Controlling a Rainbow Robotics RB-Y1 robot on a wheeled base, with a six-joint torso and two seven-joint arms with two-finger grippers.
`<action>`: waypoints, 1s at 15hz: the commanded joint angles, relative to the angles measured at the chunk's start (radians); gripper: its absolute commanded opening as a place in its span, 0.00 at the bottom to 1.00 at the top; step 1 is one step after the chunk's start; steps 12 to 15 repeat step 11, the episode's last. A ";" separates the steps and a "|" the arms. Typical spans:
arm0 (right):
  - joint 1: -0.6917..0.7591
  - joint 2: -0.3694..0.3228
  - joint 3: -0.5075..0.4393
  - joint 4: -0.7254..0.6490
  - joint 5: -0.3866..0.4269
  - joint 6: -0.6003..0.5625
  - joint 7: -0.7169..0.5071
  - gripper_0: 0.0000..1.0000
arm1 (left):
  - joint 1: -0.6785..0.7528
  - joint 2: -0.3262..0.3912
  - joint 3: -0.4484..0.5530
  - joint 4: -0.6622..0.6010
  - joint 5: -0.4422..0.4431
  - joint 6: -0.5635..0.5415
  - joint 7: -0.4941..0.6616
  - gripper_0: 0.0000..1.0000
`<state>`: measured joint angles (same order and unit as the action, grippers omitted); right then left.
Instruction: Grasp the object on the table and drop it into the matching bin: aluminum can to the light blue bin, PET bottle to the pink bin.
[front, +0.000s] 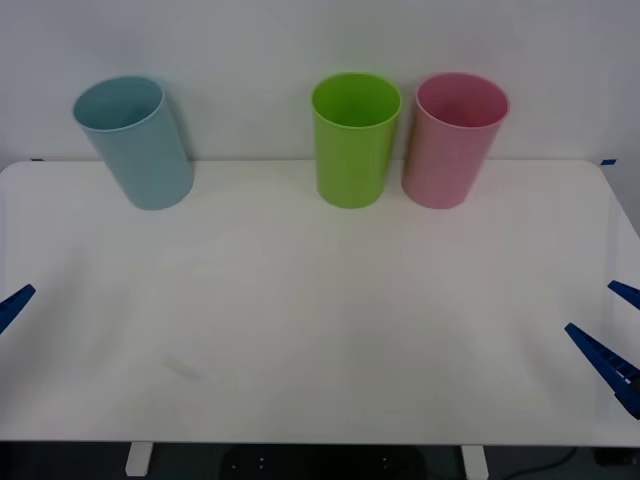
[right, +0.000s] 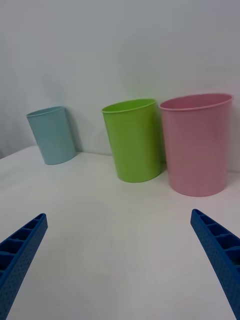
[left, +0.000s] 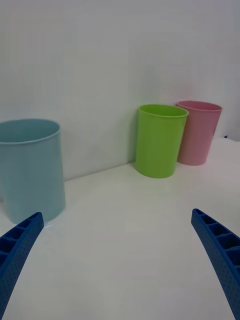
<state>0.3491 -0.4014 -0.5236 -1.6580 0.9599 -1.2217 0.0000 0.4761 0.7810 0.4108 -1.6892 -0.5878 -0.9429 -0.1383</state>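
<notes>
The aluminum can is out of view. On the white table (front: 320, 330) the light blue bin (front: 135, 143) stands at the back left. The pink bin (front: 455, 140) stands at the back right. My left gripper (left: 116, 214) is open at the table's left edge, one blue fingertip (front: 18, 300) poking in, and the light blue bin (left: 31, 167) stands close ahead of it. My right gripper (front: 612, 328) is open at the table's right edge, with the pink bin (right: 197, 145) ahead of it. Nothing is between either pair of fingers.
A lime green bin (front: 355, 138) stands right beside the pink one, the two nearly touching. A white wall rises just behind all three bins. A faint scuff (front: 182, 368) marks the tabletop at front left.
</notes>
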 joint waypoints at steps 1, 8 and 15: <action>0.000 0.000 0.000 0.000 0.000 0.000 0.000 1.00 | 0.022 0.000 0.008 0.000 -0.003 -0.034 -0.004 1.00; 0.000 0.000 0.000 0.000 0.000 0.000 0.000 1.00 | 0.030 0.000 -0.006 0.000 -0.004 -0.040 0.008 1.00; 0.000 0.000 0.000 0.000 0.000 0.000 0.000 1.00 | 0.030 0.000 -0.006 0.000 -0.004 -0.040 0.008 1.00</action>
